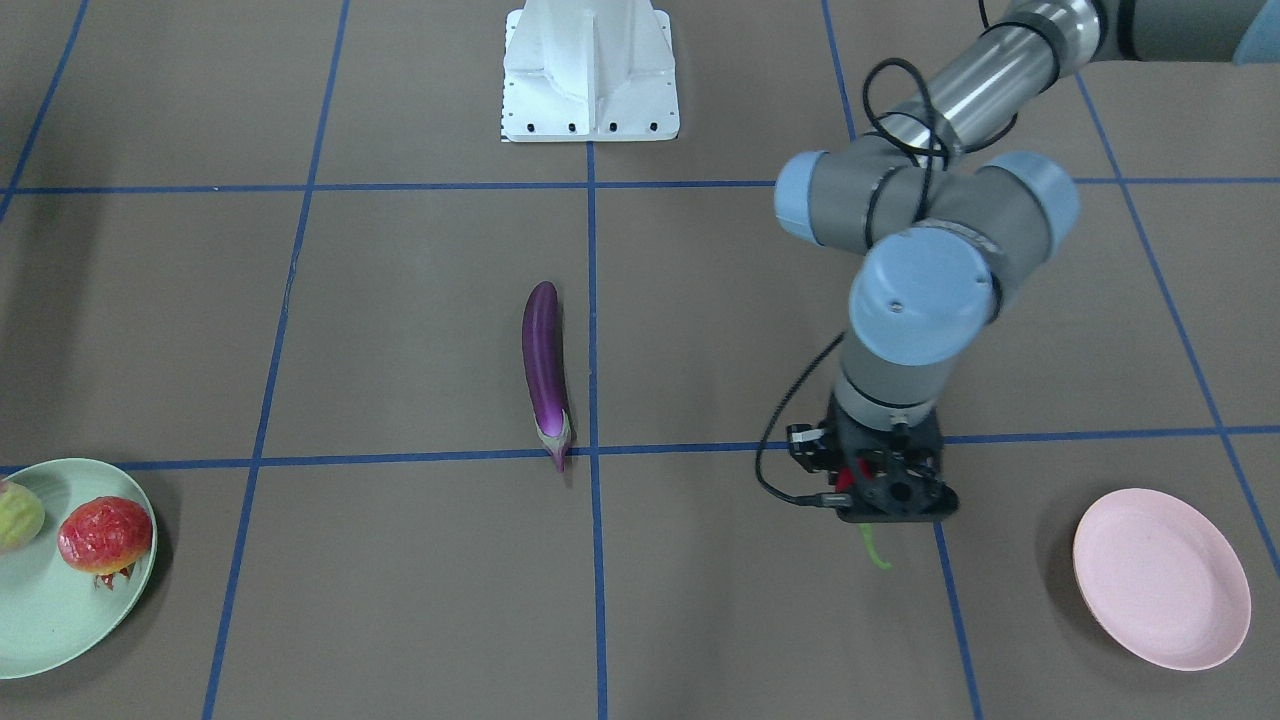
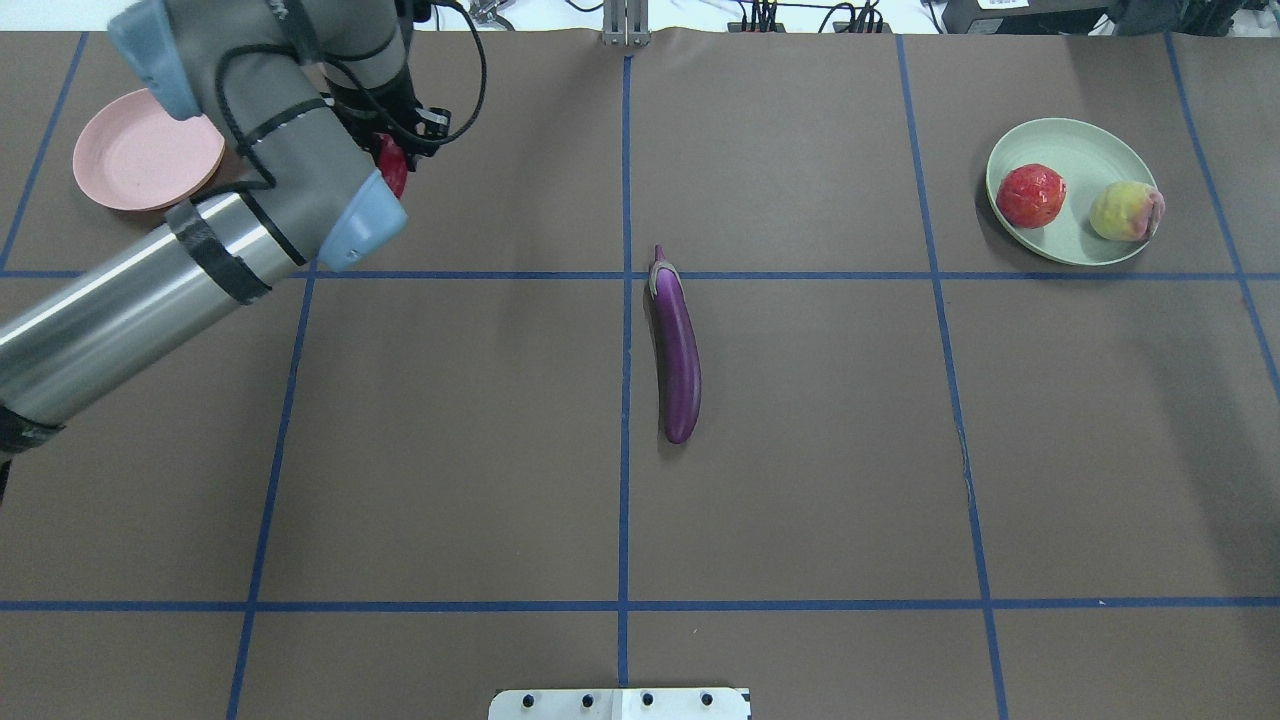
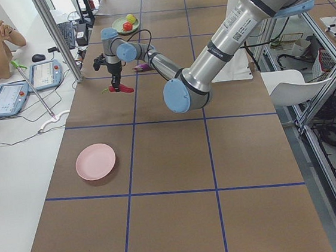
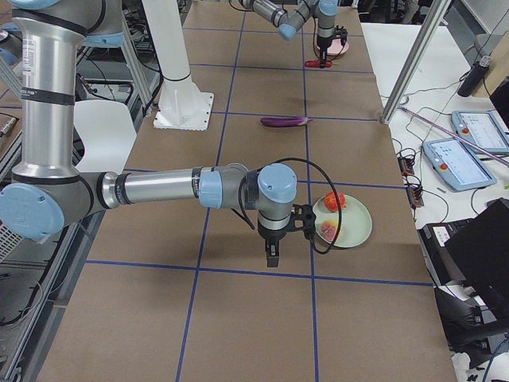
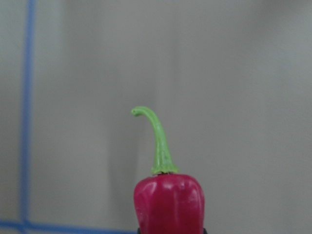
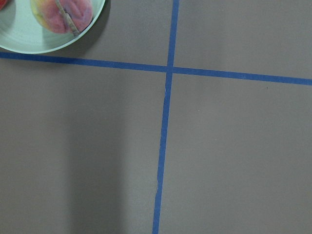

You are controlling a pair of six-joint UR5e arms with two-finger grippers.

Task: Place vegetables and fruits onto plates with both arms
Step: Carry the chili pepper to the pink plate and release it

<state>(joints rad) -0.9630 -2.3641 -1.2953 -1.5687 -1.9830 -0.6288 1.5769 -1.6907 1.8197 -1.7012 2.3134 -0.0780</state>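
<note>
So my left gripper (image 1: 878, 510) is clamped on the chili pepper (image 5: 168, 204) in mid-air, next I reckon it goes over the pink plate (image 1: 1161, 578) by the far corner.

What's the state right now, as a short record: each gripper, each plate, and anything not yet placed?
left gripper: shut on the chili pepper, beside the pink plate, not over it
right gripper: near the green plate; open or shut cannot be told
pink plate: empty
green plate: holds the pomegranate and the peach
eggplant: lying on the table between the two plates, no gripper near it
left to place: chili pepper, eggplant
</note>
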